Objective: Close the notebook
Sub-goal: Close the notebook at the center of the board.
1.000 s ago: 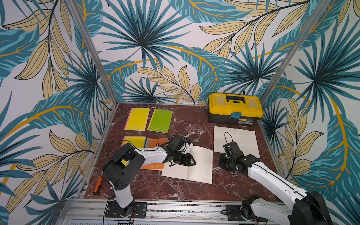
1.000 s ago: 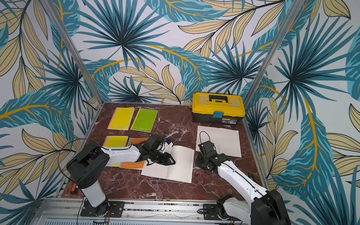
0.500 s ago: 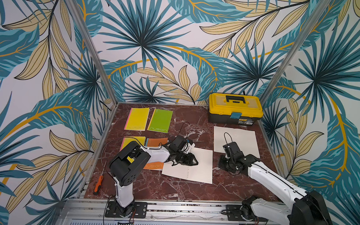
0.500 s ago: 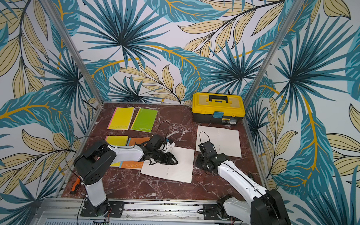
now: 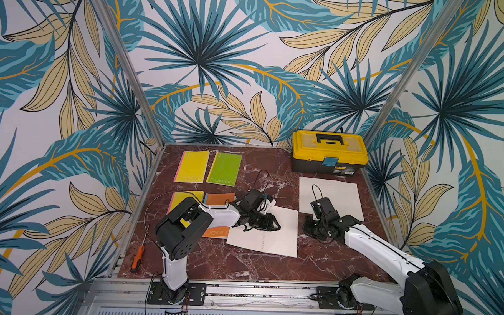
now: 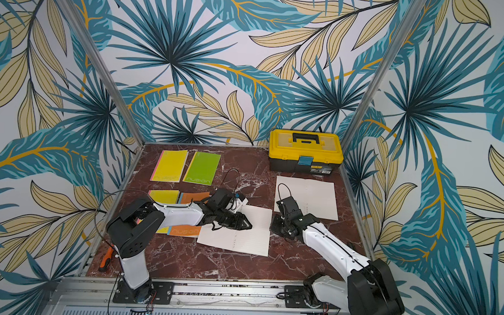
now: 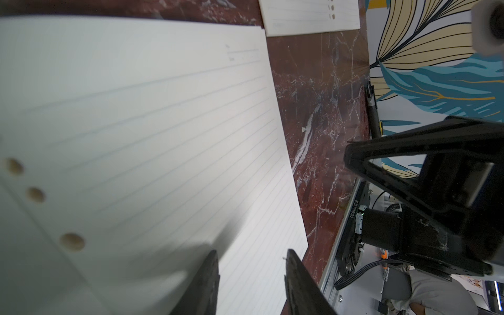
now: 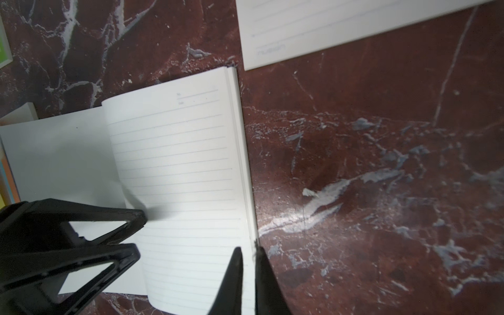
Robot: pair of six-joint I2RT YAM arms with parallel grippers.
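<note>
The notebook (image 5: 279, 237) (image 6: 251, 236) lies open on the marble table, white lined pages up. My left gripper (image 5: 276, 224) (image 7: 252, 252) hovers low over it near the spine holes. Its jaws stand narrowly open, and only the flat page (image 7: 163, 122) shows between them. In the right wrist view, the left gripper's fingertips (image 8: 140, 216) sit by a small curl of page at the spine. My right gripper (image 5: 307, 230) (image 8: 248, 249) is shut, its tips at the notebook's right edge (image 8: 245, 177). Only a sliver shows between them.
A second open white notebook (image 5: 330, 198) lies behind the right arm. A yellow toolbox (image 5: 329, 150) stands at the back right. Closed yellow (image 5: 191, 166), green (image 5: 224, 168) and orange (image 5: 219, 199) notebooks lie at the left. An orange screwdriver (image 5: 136, 259) rests at the front left edge.
The page that stood raised beside the left gripper a second ago lies flatter now. The left gripper has crept slightly right and its jaws have narrowed a little. The right arm has not moved.
</note>
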